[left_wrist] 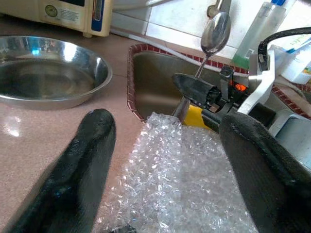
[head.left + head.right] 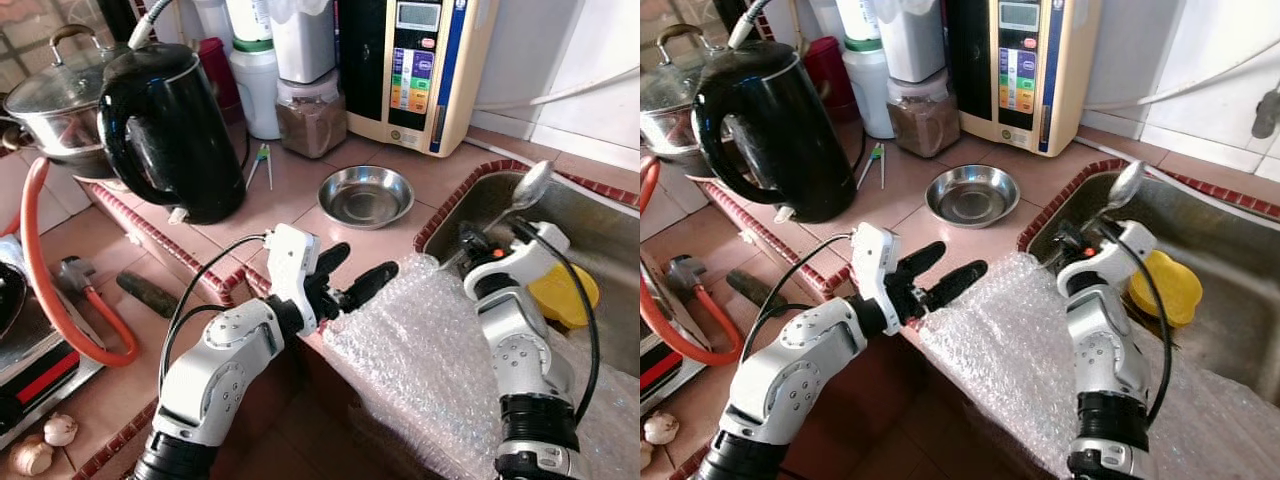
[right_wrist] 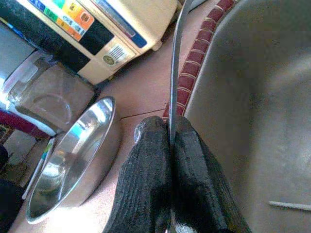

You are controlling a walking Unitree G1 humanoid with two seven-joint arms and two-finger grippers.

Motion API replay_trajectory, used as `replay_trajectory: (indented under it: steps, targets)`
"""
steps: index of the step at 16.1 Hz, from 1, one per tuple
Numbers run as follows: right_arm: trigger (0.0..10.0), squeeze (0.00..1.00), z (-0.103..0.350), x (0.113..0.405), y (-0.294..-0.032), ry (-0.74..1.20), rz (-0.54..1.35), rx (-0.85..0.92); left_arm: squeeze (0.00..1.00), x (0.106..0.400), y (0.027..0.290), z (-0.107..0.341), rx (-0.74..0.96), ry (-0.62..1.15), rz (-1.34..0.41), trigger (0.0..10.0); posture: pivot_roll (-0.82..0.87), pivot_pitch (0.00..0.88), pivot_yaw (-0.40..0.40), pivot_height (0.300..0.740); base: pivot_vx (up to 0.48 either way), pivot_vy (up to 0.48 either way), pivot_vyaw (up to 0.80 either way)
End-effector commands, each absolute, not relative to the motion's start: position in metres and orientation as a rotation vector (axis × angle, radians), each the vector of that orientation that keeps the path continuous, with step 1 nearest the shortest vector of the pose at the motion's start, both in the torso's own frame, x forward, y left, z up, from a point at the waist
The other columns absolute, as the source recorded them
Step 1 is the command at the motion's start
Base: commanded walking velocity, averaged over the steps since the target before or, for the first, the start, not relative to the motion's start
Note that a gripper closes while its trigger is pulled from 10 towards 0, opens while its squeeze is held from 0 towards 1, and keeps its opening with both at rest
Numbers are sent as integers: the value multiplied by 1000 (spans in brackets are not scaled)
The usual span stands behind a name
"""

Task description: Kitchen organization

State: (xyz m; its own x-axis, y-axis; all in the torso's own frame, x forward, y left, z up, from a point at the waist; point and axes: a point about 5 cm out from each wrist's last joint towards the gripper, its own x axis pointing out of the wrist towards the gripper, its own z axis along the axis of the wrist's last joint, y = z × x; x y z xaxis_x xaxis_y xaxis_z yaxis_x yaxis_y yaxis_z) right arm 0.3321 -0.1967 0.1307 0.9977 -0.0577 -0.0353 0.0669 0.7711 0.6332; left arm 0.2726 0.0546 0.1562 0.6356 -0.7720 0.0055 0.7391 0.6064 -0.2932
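**Spoon held at the sink rim, left fingers spread over bubble wrap**

Your right gripper (image 3: 170, 141) has its two black fingers pressed together on the thin handle of a metal spoon (image 2: 531, 184). The spoon stands tilted, bowl uppermost, above the near corner of the sink (image 2: 600, 225), just beside the red-tiled rim. A yellow object, possibly a sponge, lies in the sink (image 2: 565, 292) behind the right wrist.

Your left gripper (image 2: 350, 273) hovers with its fingers wide apart and nothing between them, over the edge of a sheet of bubble wrap (image 2: 420, 340) draped across the counter front. A steel bowl (image 2: 366, 195) sits on the counter beyond it, with a black kettle (image 2: 165, 130) to its left.
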Motion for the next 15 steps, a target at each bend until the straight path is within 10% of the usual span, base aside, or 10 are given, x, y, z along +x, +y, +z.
replay_trajectory:
  steps: [1,4,13,14,15]
  targets:
    - [0,0,142,332,-206,-50,-110,611,1000,272,56,152,-272,136,-869,10000,-121,24,123,740,0,0,0]
    - [0,0,157,332,-213,-110,-159,323,1000,271,54,151,-275,139,-869,10000,-126,23,118,740,0,0,0]
    - [0,0,115,324,-251,107,-447,199,1000,268,49,146,-248,167,-903,10000,-126,27,116,740,0,0,0]
    - [2980,0,109,322,-256,133,-476,218,1000,265,47,143,-227,181,-936,10000,-127,28,120,740,0,0,0]
    - [8275,0,107,320,-259,139,-485,235,1000,263,45,143,-211,183,-962,10000,-127,28,120,740,0,0,0]
